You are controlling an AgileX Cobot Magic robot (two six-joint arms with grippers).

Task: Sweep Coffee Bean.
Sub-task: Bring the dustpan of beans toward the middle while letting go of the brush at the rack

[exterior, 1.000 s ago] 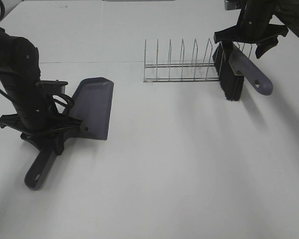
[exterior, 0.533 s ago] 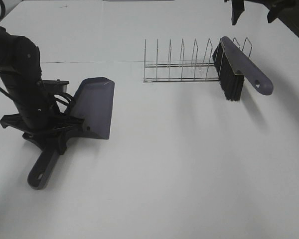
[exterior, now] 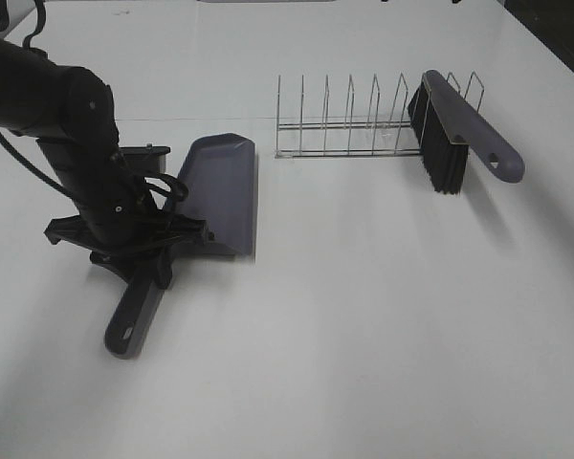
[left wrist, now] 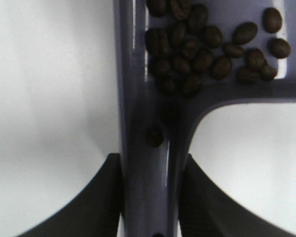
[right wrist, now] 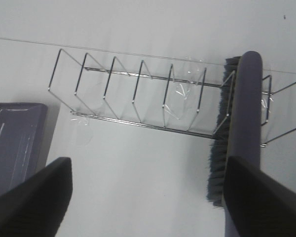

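My left gripper (exterior: 139, 251) is shut on the handle of a grey-purple dustpan (exterior: 220, 196), which sits left of centre on the white table. In the left wrist view the black fingers (left wrist: 106, 197) clamp the handle (left wrist: 153, 148), and the coffee beans (left wrist: 207, 44), several small dark ovals, lie in the pan near the handle, with one bean on the handle. No beans show in the exterior view. The brush (exterior: 459, 124) rests in the right end of the wire rack (exterior: 349, 120), bristles down. My right gripper (right wrist: 148, 202) is open and empty, high above the rack and out of the exterior view.
The right wrist view shows the rack (right wrist: 138, 94), the brush (right wrist: 244, 128) and a corner of the dustpan (right wrist: 12, 138) from above. The table's front half and right side hold nothing else. Cables hang along the left arm (exterior: 67, 124).
My left gripper has carried the dustpan to the right, toward the rack. My right gripper has let go of the brush, left it in the rack, and risen out of the exterior view.
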